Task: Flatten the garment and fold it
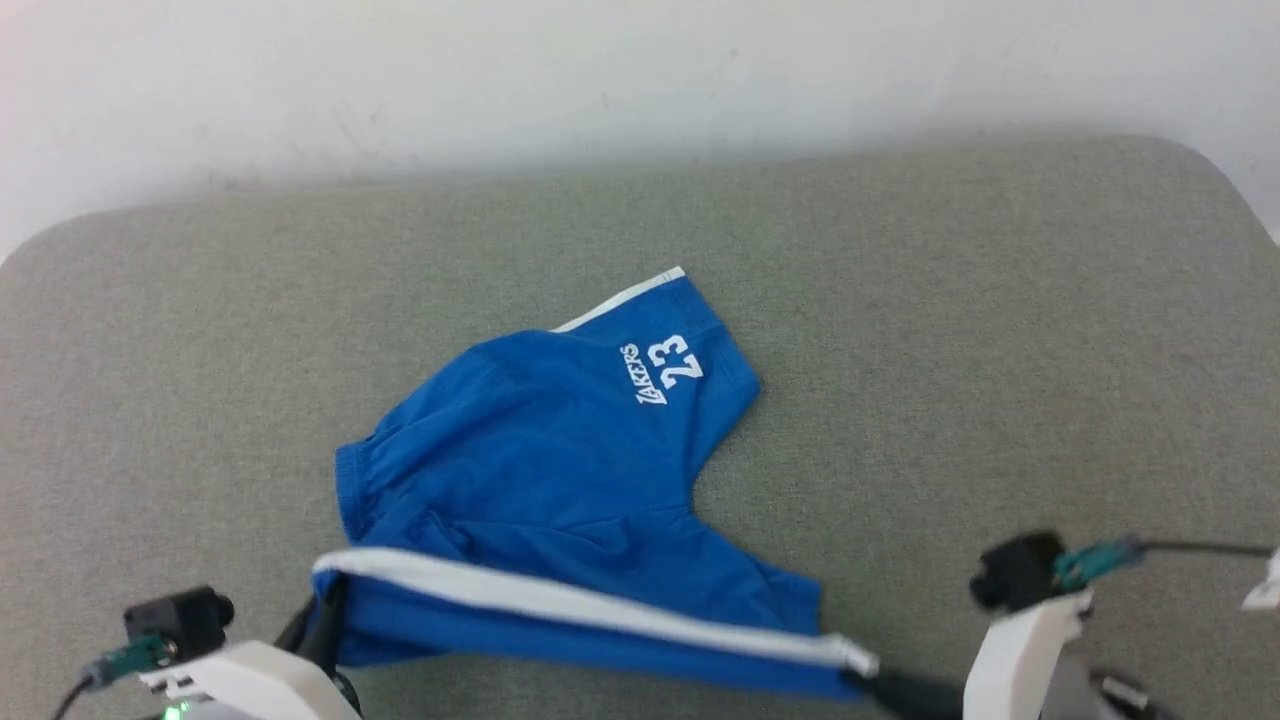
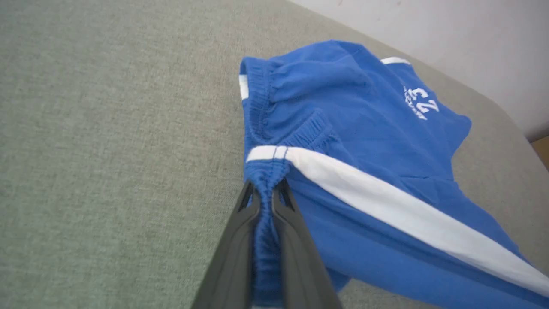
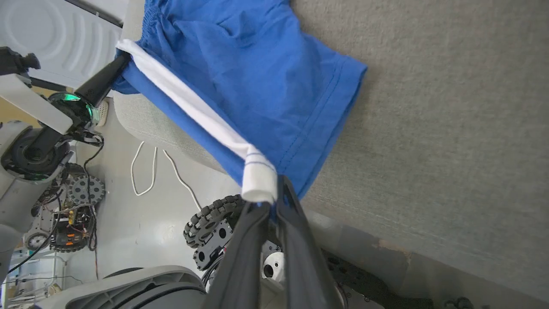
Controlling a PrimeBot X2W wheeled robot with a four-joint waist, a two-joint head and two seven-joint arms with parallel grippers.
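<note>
The royal-blue shorts (image 1: 540,460) lie on the grey padded table (image 1: 1000,330), one leg with white "23" lettering pointing to the far right. Their white side stripe (image 1: 590,600) is stretched taut along the near edge between my two grippers. My left gripper (image 2: 266,189) is shut on the gathered waistband end of the stripe (image 2: 266,165), at the lower left in the head view (image 1: 325,610). My right gripper (image 3: 272,201) is shut on the hem end of the stripe (image 3: 257,182), at the lower right in the head view (image 1: 865,680).
A pale wall (image 1: 600,70) rises behind the table's far edge. Below the near edge, the right wrist view shows the robot's wheeled base (image 3: 214,223), a white cord on the floor (image 3: 146,167) and the left arm (image 3: 64,107).
</note>
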